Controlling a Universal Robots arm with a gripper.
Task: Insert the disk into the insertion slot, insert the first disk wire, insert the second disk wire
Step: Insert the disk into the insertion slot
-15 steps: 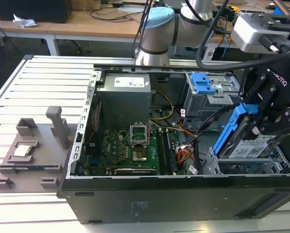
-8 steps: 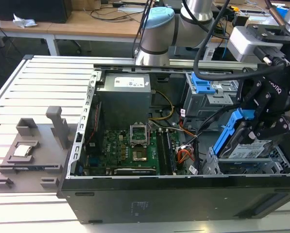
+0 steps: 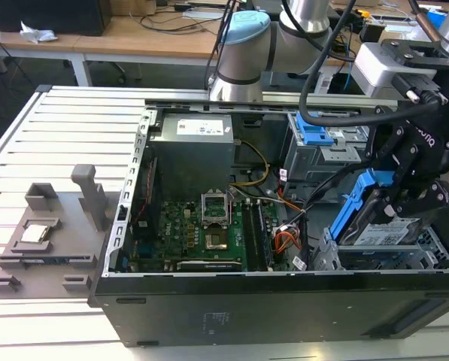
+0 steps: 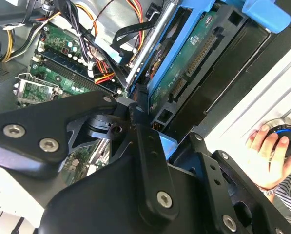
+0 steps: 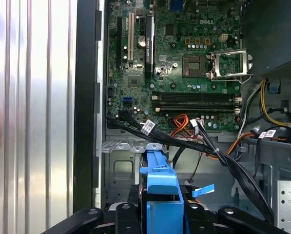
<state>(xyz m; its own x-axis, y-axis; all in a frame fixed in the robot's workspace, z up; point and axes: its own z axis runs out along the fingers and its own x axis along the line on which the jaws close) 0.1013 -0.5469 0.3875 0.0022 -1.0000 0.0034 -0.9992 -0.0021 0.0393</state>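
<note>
My gripper [image 3: 387, 207] is shut on the disk [image 3: 382, 237], a silver drive with a white-and-blue label in a bright blue carrier. The disk hangs tilted, with its lower end at the insertion slot [image 3: 344, 259], the low grey cage at the near corner of the case on the exterior view's right. The second wrist view shows the disk's [image 4: 194, 53] green underside and connectors. In the first wrist view the blue carrier [image 5: 161, 178] sits in my gripper [image 5: 162, 214], pointing at the grey cage [image 5: 118, 168]. I cannot pick out the disk wires among the cable bundle [image 5: 194, 141].
The open case holds a motherboard [image 3: 209, 233], a power supply [image 3: 194, 143] and a taller cage with a blue latch [image 3: 313, 131]. A grey fixture [image 3: 47, 241] lies on the slatted table. A person's hand [image 4: 269, 153] rests outside the case wall.
</note>
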